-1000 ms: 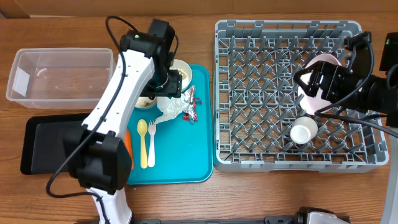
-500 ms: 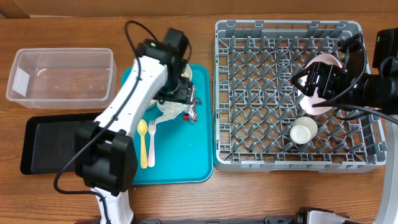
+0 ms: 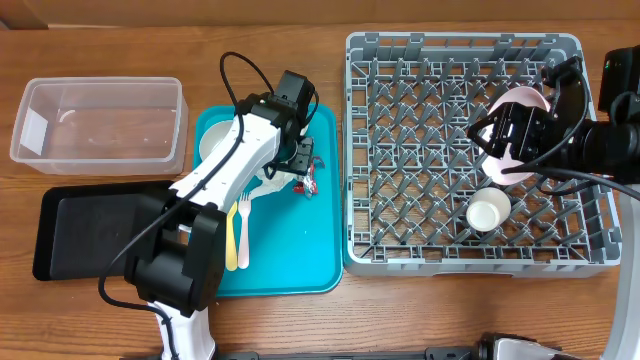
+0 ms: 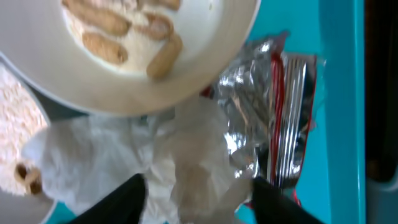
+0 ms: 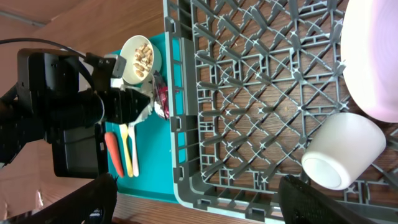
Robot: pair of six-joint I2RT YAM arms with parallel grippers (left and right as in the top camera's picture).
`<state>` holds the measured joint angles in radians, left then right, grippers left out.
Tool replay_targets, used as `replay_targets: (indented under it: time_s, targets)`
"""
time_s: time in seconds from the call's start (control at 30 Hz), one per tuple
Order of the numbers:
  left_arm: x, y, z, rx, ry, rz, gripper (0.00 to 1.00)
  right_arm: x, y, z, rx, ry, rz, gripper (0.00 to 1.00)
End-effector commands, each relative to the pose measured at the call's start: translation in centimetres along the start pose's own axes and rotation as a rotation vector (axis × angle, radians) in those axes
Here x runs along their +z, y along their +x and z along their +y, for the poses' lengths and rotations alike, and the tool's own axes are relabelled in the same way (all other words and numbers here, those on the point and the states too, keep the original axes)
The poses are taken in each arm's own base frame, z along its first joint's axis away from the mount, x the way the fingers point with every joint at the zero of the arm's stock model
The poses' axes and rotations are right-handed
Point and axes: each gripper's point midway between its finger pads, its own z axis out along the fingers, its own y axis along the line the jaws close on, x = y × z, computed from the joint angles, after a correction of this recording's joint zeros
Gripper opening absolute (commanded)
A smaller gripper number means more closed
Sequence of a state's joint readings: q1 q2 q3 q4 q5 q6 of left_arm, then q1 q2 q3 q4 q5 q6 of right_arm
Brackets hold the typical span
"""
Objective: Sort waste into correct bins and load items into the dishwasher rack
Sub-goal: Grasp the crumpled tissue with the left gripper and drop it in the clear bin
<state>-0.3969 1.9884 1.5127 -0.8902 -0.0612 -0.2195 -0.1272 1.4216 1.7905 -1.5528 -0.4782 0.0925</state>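
My left gripper (image 3: 291, 163) (image 4: 199, 208) is open low over the teal tray, its fingers either side of the crumpled white napkin (image 4: 149, 155). The red-and-silver wrapper (image 4: 273, 118) (image 3: 309, 174) lies just right of it. A white bowl with beige nut scraps (image 4: 137, 43) sits above the napkin, and a bowl of rice (image 4: 15, 130) is at the left edge. My right gripper (image 3: 484, 132) (image 5: 205, 214) is open and empty over the grey dishwasher rack (image 3: 400, 255), beside the upright pinkish plate (image 3: 515, 152) (image 5: 373, 62). A white cup (image 3: 488, 211) (image 5: 342, 149) lies in the rack.
The clear tub (image 3: 100, 125) stands at far left, with the black tray (image 3: 85, 230) in front of it. The teal tray (image 3: 295, 250) holds the white fork (image 3: 243, 220), and the right wrist view shows the carrot (image 5: 114, 152) and cutlery (image 5: 127, 149). My left arm covers part of the tray.
My left arm has swung right and forward from over the bowls to over the napkin and wrapper, uncovering a bowl at the tray's far left. The right arm has hardly moved.
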Motion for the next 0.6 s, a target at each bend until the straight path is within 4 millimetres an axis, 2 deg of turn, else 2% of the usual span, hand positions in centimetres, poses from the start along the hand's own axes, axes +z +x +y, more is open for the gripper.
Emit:
replay_targets:
  time_s: [0.0, 0.1, 0.17, 0.27, 0.33, 0.43, 0.57]
  targets:
    - [0.4, -0.1, 0.5, -0.032, -0.023, -0.011, 0.41, -0.2, 0.1, 0.1, -0.02, 0.004, -0.005, 0.86]
    - [0.4, 0.3, 0.5, -0.07, -0.021, 0.006, 0.12, -0.2, 0.3, 0.1, -0.017, 0.005, 0.001, 0.86]
    - [0.1, 1.2, 0.3, -0.08, -0.005, 0.042, 0.04, -0.2, 0.3, 0.1, -0.016, 0.006, 0.003, 0.86]
    - [-1.5, 2.7, 0.6, -0.1, -0.021, 0.108, 0.04, -0.2, 0.3, 0.1, -0.016, 0.006, 0.004, 0.86]
    - [-3.7, 3.0, 1.0, -0.116, -0.032, 0.132, 0.04, -0.2, 0.3, 0.1, -0.016, 0.006, 0.003, 0.86]
    - [-7.9, 1.9, 1.4, -0.126, -0.023, 0.092, 0.04, -0.2, 0.3, 0.1, -0.018, 0.005, 0.0, 0.86]
    - [-14.2, -0.8, 2.4, -0.122, 0.002, -0.059, 0.04, -0.2, 0.3, 0.1, -0.018, 0.005, 0.0, 0.87]
